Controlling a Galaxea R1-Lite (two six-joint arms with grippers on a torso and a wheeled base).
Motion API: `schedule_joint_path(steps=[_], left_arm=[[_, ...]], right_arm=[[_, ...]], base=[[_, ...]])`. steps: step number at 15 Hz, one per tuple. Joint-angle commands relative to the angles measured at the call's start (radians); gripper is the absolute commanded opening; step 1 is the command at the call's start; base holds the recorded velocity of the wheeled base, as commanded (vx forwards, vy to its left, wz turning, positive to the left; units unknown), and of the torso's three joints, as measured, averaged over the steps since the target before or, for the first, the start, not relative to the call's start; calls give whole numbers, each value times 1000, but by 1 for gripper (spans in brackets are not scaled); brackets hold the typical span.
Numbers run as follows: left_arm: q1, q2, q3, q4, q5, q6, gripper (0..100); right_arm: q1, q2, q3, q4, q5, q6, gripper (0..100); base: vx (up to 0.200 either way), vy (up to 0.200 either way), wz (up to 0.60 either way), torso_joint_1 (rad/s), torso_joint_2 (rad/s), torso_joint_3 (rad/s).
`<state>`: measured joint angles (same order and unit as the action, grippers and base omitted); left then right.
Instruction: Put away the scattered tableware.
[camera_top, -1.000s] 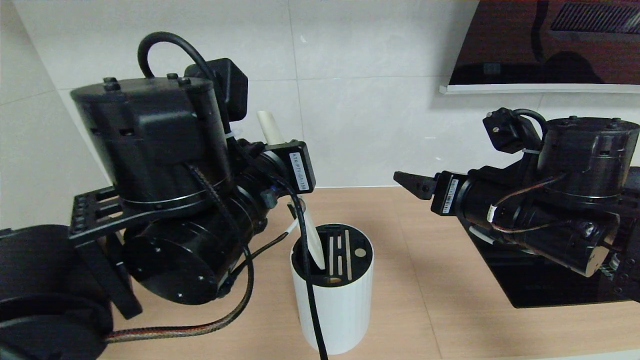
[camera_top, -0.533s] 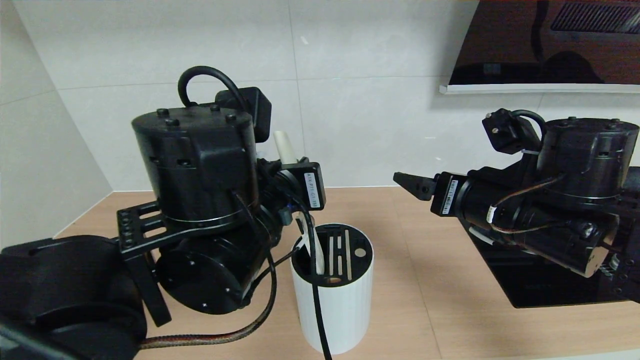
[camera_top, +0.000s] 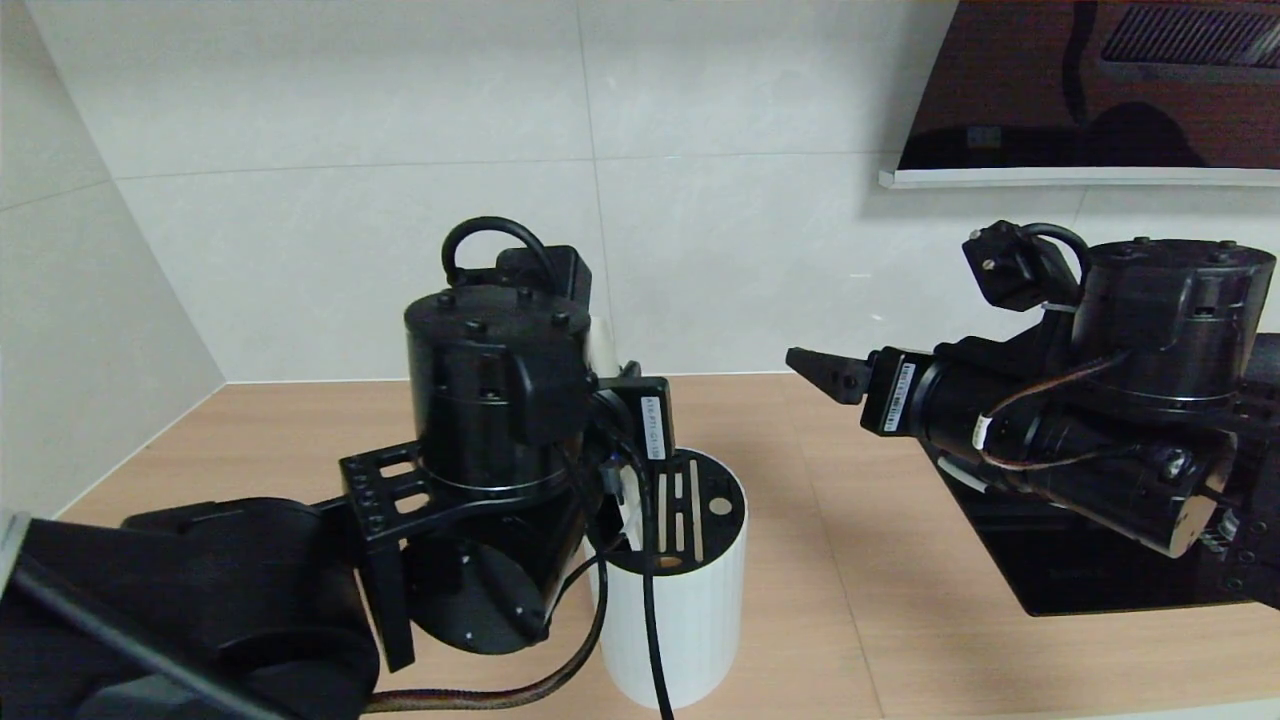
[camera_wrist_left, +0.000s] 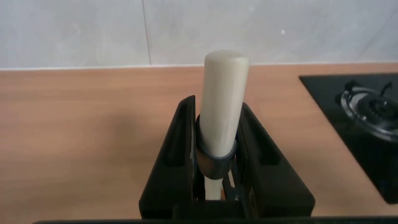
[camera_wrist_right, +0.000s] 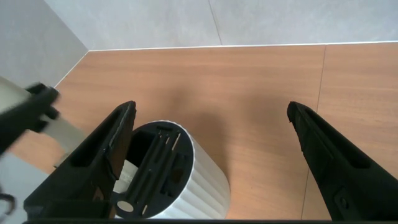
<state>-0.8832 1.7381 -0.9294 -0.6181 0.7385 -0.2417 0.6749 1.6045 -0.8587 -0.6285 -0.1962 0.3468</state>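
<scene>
The left gripper (camera_wrist_left: 217, 140) is squeezing the cream-handled utensil (camera_wrist_left: 222, 87), which is pointing straight from 12 to 6, dipping into the white holder (camera_top: 690, 620) below. The right gripper (camera_wrist_right: 208, 124) is hanging open at 2 o'clock, farther off.

Pale tiled wall (camera_top: 300, 150), light wooden countertop (camera_top: 850, 560), black cooktop (camera_top: 1050, 580) at the right, dark range hood (camera_top: 1100, 80) above.

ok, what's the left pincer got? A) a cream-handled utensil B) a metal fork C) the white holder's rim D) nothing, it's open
A: the left wrist view shows the left pincer shut on a cream-handled utensil, handle end sticking up between its fingers, right at the top of the white holder.
</scene>
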Motion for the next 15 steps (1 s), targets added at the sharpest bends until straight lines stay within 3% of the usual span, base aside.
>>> schedule_joint_path(steps=[1, 2, 3, 13, 14, 15], left_arm=[[0, 24, 3, 0, 1, -2, 0], [0, 24, 3, 0, 1, -2, 0], [-2, 54, 11, -9, -2, -27, 0], [-5, 95, 41, -28, -4, -28, 0], [-8, 95, 44, -28, -4, -27, 100], [-8, 95, 46, -29, -4, -27, 100]], right_arm=[[0, 2, 1, 0, 0, 0, 100], [0, 2, 1, 0, 0, 0, 100], [0, 3, 1, 0, -2, 0, 100], [0, 3, 1, 0, -3, 0, 100], [0, 3, 3, 0, -3, 0, 100], [0, 3, 4, 0, -3, 0, 100]], base=[[0, 0, 0, 0, 0, 0], [0, 0, 0, 0, 0, 0], [0, 0, 0, 0, 0, 0], [0, 0, 0, 0, 0, 0], [0, 0, 0, 0, 0, 0], [0, 0, 0, 0, 0, 0]])
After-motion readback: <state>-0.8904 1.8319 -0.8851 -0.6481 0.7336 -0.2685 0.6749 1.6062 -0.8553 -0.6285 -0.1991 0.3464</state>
